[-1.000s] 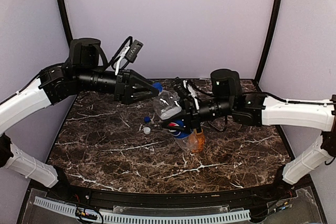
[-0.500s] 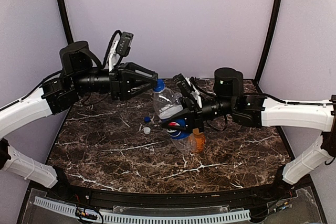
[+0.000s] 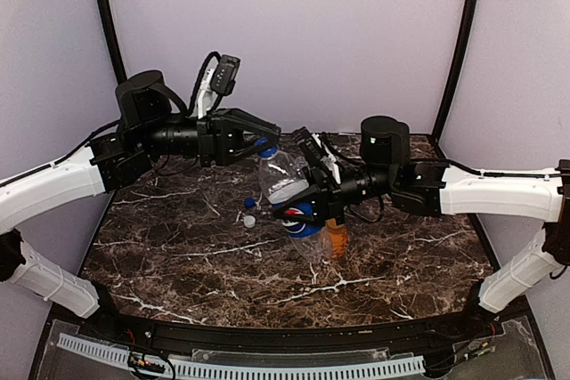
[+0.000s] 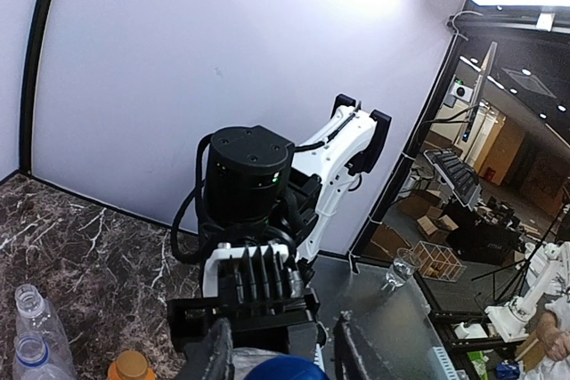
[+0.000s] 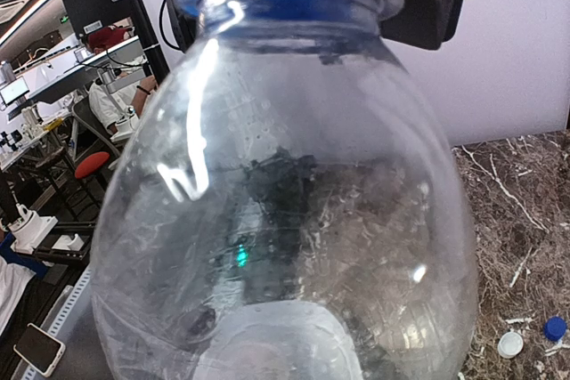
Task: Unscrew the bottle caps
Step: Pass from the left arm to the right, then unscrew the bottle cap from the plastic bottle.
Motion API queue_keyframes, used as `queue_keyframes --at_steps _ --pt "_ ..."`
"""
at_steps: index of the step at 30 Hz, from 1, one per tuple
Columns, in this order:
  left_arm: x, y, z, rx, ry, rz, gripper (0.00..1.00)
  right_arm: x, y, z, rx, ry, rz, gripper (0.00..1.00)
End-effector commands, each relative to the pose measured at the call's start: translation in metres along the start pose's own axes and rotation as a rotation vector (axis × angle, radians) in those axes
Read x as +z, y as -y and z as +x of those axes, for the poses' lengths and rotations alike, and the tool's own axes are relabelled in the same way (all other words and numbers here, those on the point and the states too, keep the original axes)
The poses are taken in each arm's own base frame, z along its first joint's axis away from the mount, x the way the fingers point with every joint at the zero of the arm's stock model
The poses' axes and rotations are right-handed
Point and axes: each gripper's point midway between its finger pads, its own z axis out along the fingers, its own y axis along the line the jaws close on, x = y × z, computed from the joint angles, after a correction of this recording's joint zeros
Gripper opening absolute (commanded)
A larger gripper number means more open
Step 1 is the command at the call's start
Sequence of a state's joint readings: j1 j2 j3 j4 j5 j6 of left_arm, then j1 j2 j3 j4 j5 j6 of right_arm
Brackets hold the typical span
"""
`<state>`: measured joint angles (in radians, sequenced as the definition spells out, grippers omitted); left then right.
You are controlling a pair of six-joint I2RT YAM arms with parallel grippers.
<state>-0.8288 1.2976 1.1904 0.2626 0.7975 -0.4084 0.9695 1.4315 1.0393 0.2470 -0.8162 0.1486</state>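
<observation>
- The blue cap (image 4: pixel 287 369) sits between the tips of my left gripper (image 3: pixel 263 141), on the neck of the Pepsi bottle (image 5: pixel 285 220). The bottle is in the air over the middle of the marble table (image 3: pixel 178 246), nearer its far edge.
- My left gripper's black fingers (image 4: pixel 220 355) bracket the cap closely on both sides. I cannot tell whether they are actually biting on it.
- My right gripper (image 3: pixel 307 195) is clamped around the bottle's body at the label, holding it tilted with its neck up and to the left.
- My left arm reaches in level from the left edge and my right arm from the right edge — the two wrists nearly face each other.
- The bottle is clear, thin, glossy plastic with a rounded shoulder.
- An orange bottle (image 3: pixel 337 239) stands just beside its base.
- A loose blue cap (image 3: pixel 250 203) and a white cap (image 3: pixel 249 220) — small discs — lie on the veined brown marble to its left.
</observation>
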Motion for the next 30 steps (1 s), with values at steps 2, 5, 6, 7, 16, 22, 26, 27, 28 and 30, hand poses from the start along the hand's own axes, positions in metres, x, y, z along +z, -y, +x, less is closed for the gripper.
queue_keyframes --at_steps 2,5,6,7,16,22,26,27,28,30 --pt "-0.003 0.016 -0.018 0.042 0.039 0.046 0.32 -0.001 0.004 -0.007 -0.016 0.026 -0.003 0.25" --pt "-0.003 0.014 -0.016 0.038 0.036 0.043 0.25 -0.001 0.006 -0.007 -0.007 0.026 0.01 0.24" --pt "-0.003 0.013 -0.015 0.036 0.035 0.04 0.23 -0.001 0.008 -0.007 -0.005 0.025 0.017 0.23" --pt "-0.003 0.013 -0.015 0.033 0.035 0.039 0.18 -0.001 0.009 -0.007 -0.001 0.026 0.027 0.22" --pt "-0.004 -0.016 -0.018 0.026 0.073 -0.164 0.0 -0.008 0.045 -0.009 0.016 0.036 0.249 0.15" --pt "-0.004 -0.048 -0.017 0.006 0.096 -0.362 0.0 -0.019 0.072 -0.016 0.024 0.064 0.43 0.08" --pt "-0.01 -0.068 -0.016 0.005 0.126 -0.539 0.0 -0.028 0.087 -0.018 0.035 0.085 0.532 0.06" --pt "-0.016 -0.077 -0.017 0.004 0.141 -0.607 0.0 -0.03 0.09 -0.018 0.039 0.09 0.554 0.06" --pt "-0.016 -0.078 -0.016 0.007 0.145 -0.629 0.0 -0.033 0.093 -0.018 0.042 0.095 0.574 0.06" --pt "-0.02 -0.085 -0.015 0.017 0.152 -0.685 0.0 -0.036 0.096 -0.018 0.046 0.1 0.6 0.06"
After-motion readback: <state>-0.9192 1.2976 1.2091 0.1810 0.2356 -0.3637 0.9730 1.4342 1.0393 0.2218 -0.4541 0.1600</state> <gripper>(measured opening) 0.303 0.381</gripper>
